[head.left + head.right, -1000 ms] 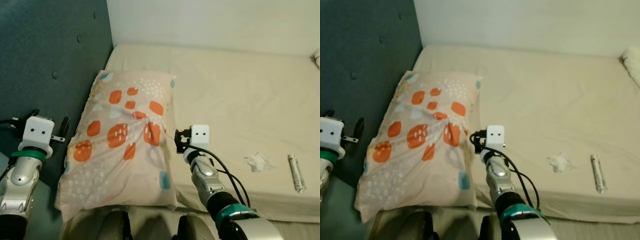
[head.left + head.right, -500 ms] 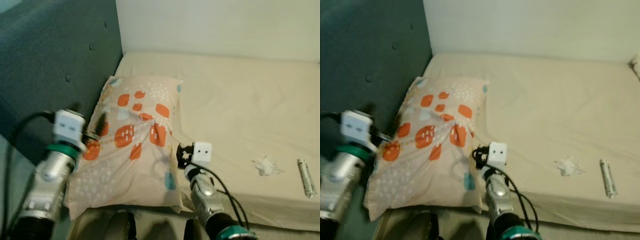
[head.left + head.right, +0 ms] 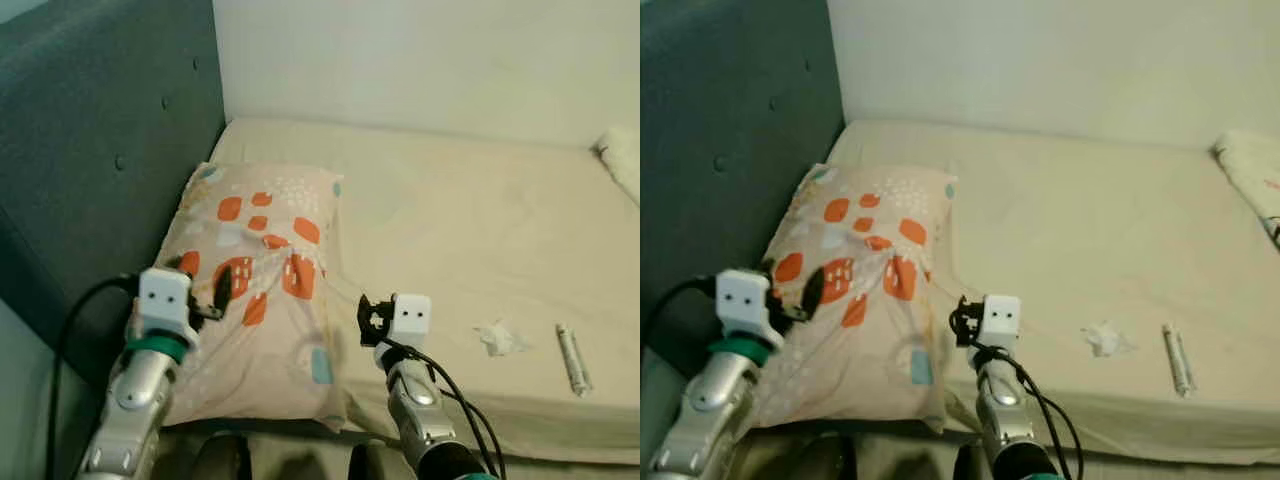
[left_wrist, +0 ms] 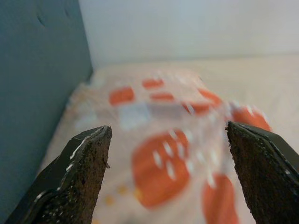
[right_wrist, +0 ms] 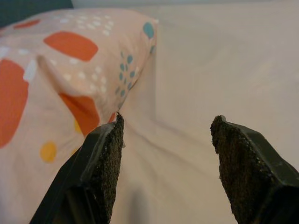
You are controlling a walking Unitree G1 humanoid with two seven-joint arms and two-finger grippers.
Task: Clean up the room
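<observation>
Soft, even, rather dim light covers the bed (image 3: 470, 210), with no glare. Shadow gathers along the headboard (image 3: 90, 150) and under the bed's near edge. The eye views are slightly grainy. In the left wrist view the pillow (image 4: 173, 140) is blurred; the right wrist view's far sheet is soft.

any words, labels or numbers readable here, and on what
None can be read.
Small silvery tube on the cream bed sheet: any print on it is too small and blurred to read.
Peach pillow with orange and teal blotches: pattern only, no lettering.
Crumpled white tissue: blank.
White camera blocks on the left gripper and right gripper: two dark dots each, no text.
</observation>
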